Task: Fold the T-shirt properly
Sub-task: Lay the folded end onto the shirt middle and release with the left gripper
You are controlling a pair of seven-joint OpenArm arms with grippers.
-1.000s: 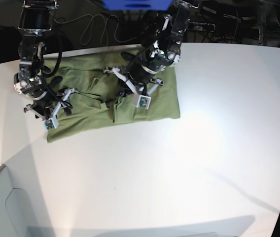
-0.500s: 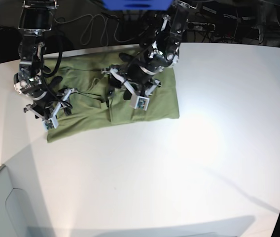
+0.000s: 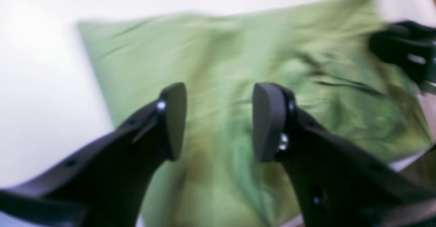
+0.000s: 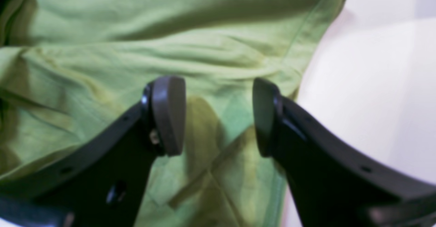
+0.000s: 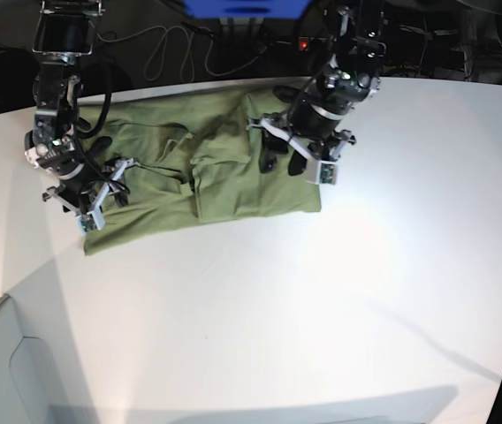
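Since the earlier frame, our left gripper [image 5: 279, 155] has released, jaws apart, and swung off centre; the sage-green cotton T-shirt [image 5: 198, 172] lies below both grippers on the white desk [image 5: 322, 291], long axis running toward our open right gripper [image 5: 114, 181].

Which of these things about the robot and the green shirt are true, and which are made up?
1. The T-shirt lies on the white table. True.
2. The left end effector is clamped on cloth. False: its jaws stand apart with nothing between them.
3. The right end effector is open above the shirt. True.
4. The shirt is red. False: it is green.
5. Both arms are over the shirt. True.
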